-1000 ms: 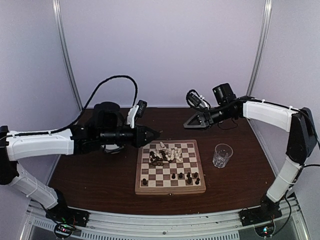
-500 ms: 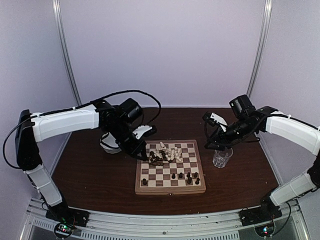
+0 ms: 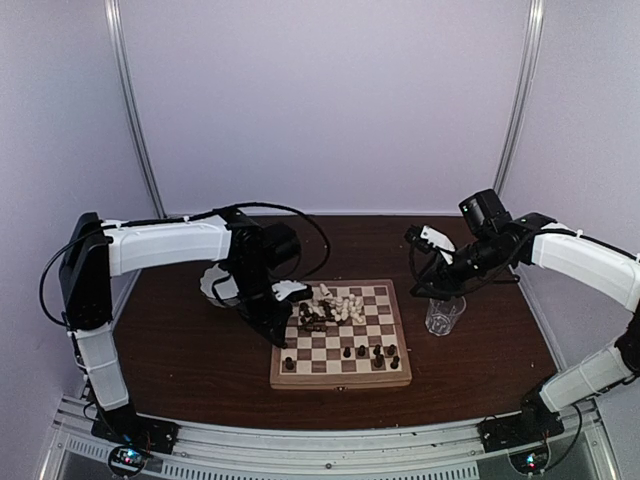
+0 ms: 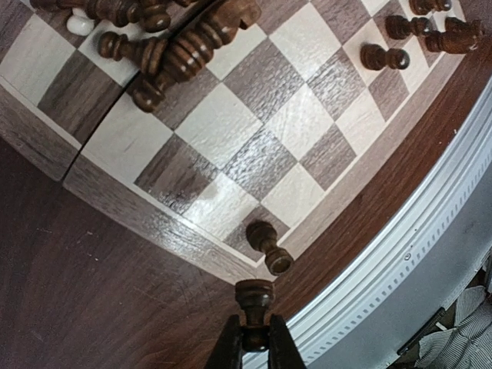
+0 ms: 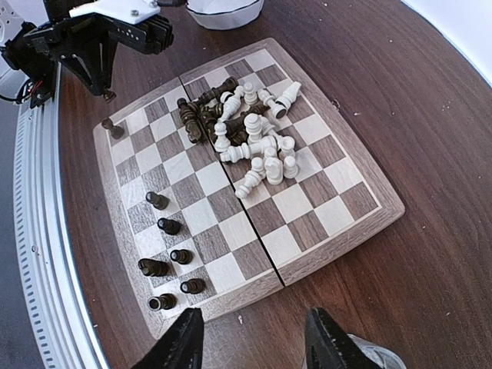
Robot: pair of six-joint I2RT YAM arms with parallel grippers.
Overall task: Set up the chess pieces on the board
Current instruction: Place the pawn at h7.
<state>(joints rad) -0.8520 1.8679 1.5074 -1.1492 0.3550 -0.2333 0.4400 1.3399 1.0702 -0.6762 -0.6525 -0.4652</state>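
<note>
Left wrist close-up: a dark pawn (image 4: pixel 254 301) is pinched tight in the left hand (image 4: pixel 254 342) near the board (image 4: pixel 292 123) corner, its head between the fingers. Other chess pieces (image 5: pixel 246 142) lie heaped on the far rows, too tangled to count. The right hand (image 5: pixel 250 338) gapes empty over the surface (image 5: pixel 430 154), and the glass (image 5: pixel 377 360) is cut off.

A dark brown table (image 3: pixel 180 360) is enclosed by plain pale lilac walls (image 3: pixel 330 100); two slim metal uprights (image 3: pixel 135 110) are set towards the back corners; a ribbed aluminium rail (image 3: pixel 330 455) is fixed along the near edge; everything is evenly, softly lit.
</note>
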